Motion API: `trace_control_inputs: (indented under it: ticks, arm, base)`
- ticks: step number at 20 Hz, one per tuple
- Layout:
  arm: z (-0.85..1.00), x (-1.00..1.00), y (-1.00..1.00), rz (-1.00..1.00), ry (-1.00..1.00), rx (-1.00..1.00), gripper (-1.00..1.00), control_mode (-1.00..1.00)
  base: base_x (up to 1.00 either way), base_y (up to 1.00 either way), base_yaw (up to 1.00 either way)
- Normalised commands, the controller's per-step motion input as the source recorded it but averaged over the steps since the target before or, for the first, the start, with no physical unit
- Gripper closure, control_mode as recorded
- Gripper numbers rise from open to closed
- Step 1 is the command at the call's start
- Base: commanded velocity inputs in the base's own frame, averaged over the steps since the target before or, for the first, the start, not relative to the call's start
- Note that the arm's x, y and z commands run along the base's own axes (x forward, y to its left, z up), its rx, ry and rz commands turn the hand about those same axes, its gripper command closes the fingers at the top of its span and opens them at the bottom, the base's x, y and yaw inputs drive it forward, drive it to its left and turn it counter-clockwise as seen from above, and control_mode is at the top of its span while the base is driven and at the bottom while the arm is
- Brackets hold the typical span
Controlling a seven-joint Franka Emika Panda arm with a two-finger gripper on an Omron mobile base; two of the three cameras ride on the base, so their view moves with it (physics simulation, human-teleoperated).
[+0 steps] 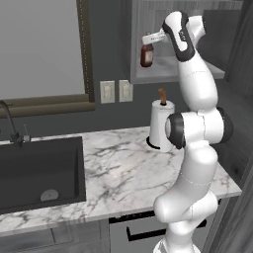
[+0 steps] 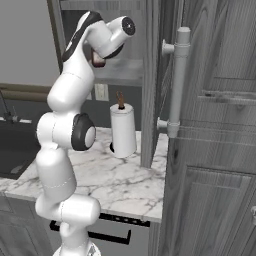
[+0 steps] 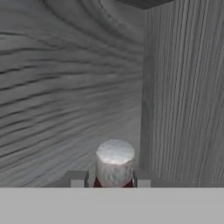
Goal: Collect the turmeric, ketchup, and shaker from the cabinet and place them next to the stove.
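The ketchup [image 1: 147, 55], a slim dark red bottle, stands upright at the front left of the cabinet [image 1: 178, 69] shelf. My gripper [image 1: 148, 40] reaches in from the right and is shut on its neck. The hand view has the bottle's pale cap [image 3: 114, 161] between my two fingertips [image 3: 78, 179], with the cabinet's grey wood-grain back wall [image 3: 65, 87] behind. In the right base view a bit of the red ketchup [image 2: 98, 60] peeks out behind the arm. The turmeric, the shaker and the stove are out of view.
A white paper-towel roll [image 1: 160, 126] stands on the marble counter [image 1: 123, 173] below the cabinet. A black sink [image 1: 39, 173] lies to the left under a brown-framed window [image 1: 44, 49]. A tall grey door with a long handle [image 2: 177, 80] stands close on the right.
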Motion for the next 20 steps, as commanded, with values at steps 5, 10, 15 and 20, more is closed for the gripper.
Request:
trace_control_inputs:
  ticks: [5, 10, 15, 20]
  arm:
    - [-0.04, 0.00, 0.05, 0.00, 0.00, -0.04, 1.00, -1.00]
    - [0.00, -0.04, 0.00, 0.00, 0.00, 0.00, 1.00, -1.00]
    - [0.00, -0.13, 0.00, 0.00, 0.00, 0.00, 1.00, -1.00]
    - [0.00, -0.27, 0.00, 0.00, -0.02, 0.00, 1.00, -1.00]
  base:
    - [0.00, 0.00, 0.00]
    - [0.00, 0.00, 0.00]
    - [0.00, 0.00, 0.00]
    - [0.00, 0.00, 0.00]
